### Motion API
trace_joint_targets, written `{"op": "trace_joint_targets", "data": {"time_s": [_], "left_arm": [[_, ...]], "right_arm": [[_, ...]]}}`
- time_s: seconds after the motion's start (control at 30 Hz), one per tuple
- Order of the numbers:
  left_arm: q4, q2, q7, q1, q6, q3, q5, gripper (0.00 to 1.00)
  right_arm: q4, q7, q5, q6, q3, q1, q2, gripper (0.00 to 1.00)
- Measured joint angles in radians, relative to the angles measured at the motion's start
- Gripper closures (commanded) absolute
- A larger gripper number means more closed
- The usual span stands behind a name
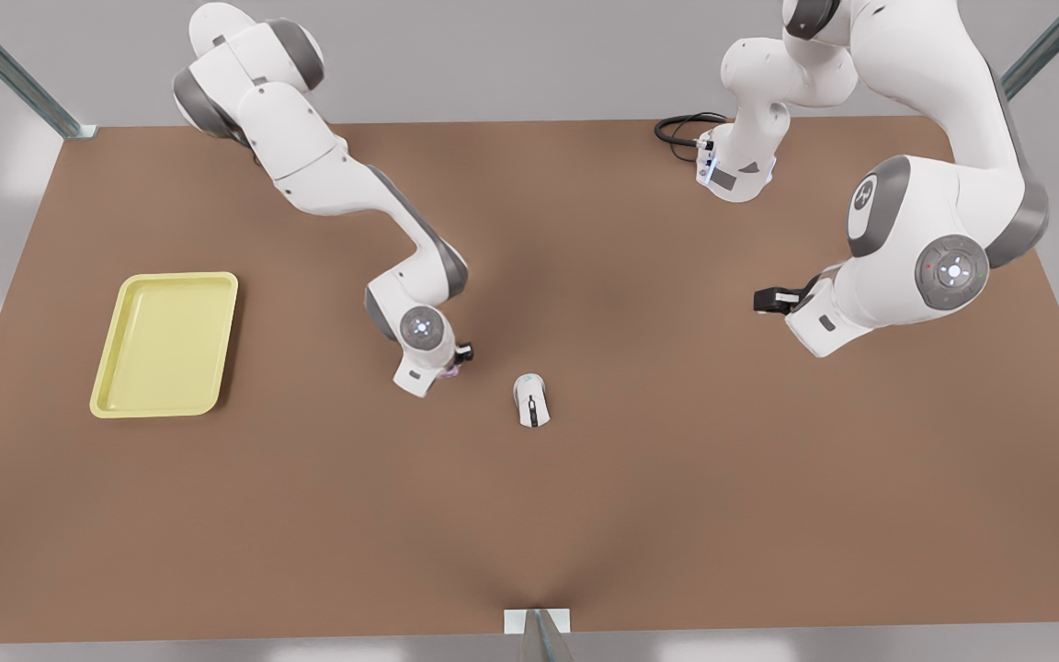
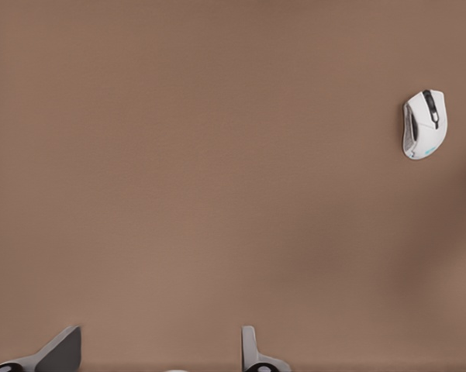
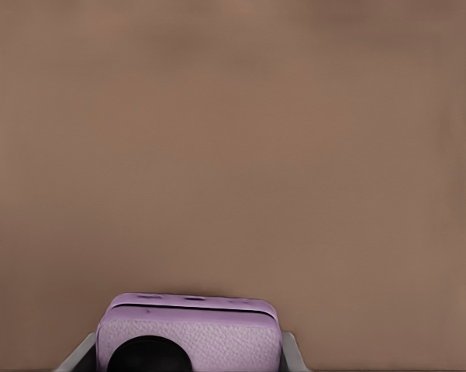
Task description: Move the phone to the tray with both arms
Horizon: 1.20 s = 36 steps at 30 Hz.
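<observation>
Between the fingers of my right claw (image 3: 188, 358) sits the phone (image 3: 188, 332), a pinkish-lilac block with a dark round circle on its face; the right wrist view has grey fingers pressed against both its sides, so the claw is clamped on it. From the front view I see that same claw (image 1: 452, 364) near the tabletop's middle, with a sliver of the phone (image 1: 449, 372) peeking out under the wrist.

My left claw (image 2: 159, 353) is released, its two fingers spread apart over bare tabletop (image 2: 217, 170); in the front view it hangs at the front view's right (image 1: 771, 301), well apart from everything.

A white mouse (image 1: 531, 399) lies just beside the right claw, toward the front view's right; the left wrist view catches it too (image 2: 424, 124).

Off at the front view's left lies the yellow tray (image 1: 130, 285), well apart from the phone, with unbroken brown surface between them. A black cable (image 1: 681, 129) loops at the far edge.
</observation>
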Motion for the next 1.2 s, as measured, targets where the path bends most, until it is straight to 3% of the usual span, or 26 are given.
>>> {"op": "trace_joint_targets", "data": {"time_s": [0.13,0.43,0.6,0.7,0.77,0.8,0.83,1.0,1.1,1.2], "left_arm": [[0.0,0.003,0.0,0.0,-0.001,0.0,0.0,0.0],[0.0,0.009,0.0,0.0,-0.006,0.001,0.001,0.0],[0.0,0.011,0.0,0.0,-0.007,0.001,0.001,0.0],[0.0,0.011,0.0,0.0,-0.008,0.001,0.001,0.0],[0.0,0.01,0.0,0.0,-0.008,0.001,0.001,0.0],[0.0,0.01,0.0,0.0,-0.008,0.002,0.001,0.0],[0.0,0.01,0.0,0.0,-0.008,0.002,0.001,0.0],[0.0,0.011,0.0,0.0,-0.008,0.002,0.001,0.0],[0.0,0.011,0.0,0.0,-0.008,0.002,0.001,0.0],[0.006,0.002,0.001,0.0,-0.022,0.003,0.002,0.0]], "right_arm": [[-0.041,-0.029,0.003,-0.052,-0.002,-0.125,-0.143,0.23],[-0.318,-0.18,0.003,-0.1,-0.007,-0.506,-0.367,0.23],[-0.331,-0.358,-0.011,-0.094,-0.009,-0.855,-0.373,0.23],[-0.307,-0.478,-0.038,-0.07,-0.012,-0.983,-0.299,0.23],[-0.306,-0.547,-0.051,-0.045,-0.022,-0.999,-0.234,0.21],[-0.307,-0.578,-0.054,-0.033,-0.023,-1.001,-0.203,0.14],[-0.309,-0.606,-0.057,-0.018,-0.024,-1.001,-0.175,0.0],[-0.263,-0.728,-0.064,0.037,-0.028,-1.002,-0.143,0.0],[0.035,-0.774,-0.068,-0.046,-0.022,-0.905,-0.173,0.0],[0.363,-0.748,-0.069,-0.294,0.008,-0.724,-0.258,0.0]]}}
